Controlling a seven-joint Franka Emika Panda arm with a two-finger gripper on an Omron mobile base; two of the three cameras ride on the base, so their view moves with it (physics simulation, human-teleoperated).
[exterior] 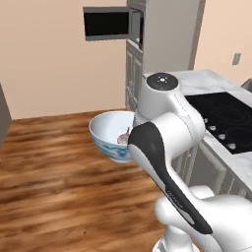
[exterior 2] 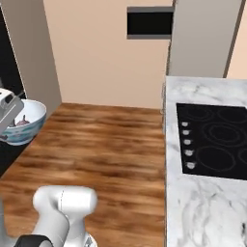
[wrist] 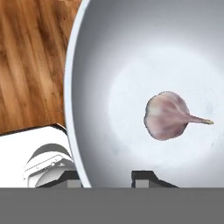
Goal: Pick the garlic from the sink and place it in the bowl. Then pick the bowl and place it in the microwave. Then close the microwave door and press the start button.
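The bowl (exterior: 109, 134), white inside with a blue-green patterned outside, hangs in the air over the wood floor. The garlic (wrist: 167, 115), a pale pinkish bulb with a pointed tip, lies inside it. My gripper (wrist: 107, 179) is shut on the bowl's rim, one finger inside and one outside. From the right base view the bowl (exterior 2: 28, 124) and the garlic (exterior 2: 22, 121) sit at the far left, with the gripper (exterior 2: 12, 117) on the near rim. The microwave (exterior: 138, 24) is high in the tall cabinet; its door (exterior: 105, 23) stands open to the left. The sink is out of view.
A marble counter (exterior 2: 202, 207) with a black cooktop (exterior 2: 217, 140) runs along the right. A tall grey cabinet column (exterior 2: 205, 36) holds the microwave. Open wood floor (exterior 2: 101, 144) lies between the bowl and the counter. A grey panel (exterior 2: 34, 53) stands at the left.
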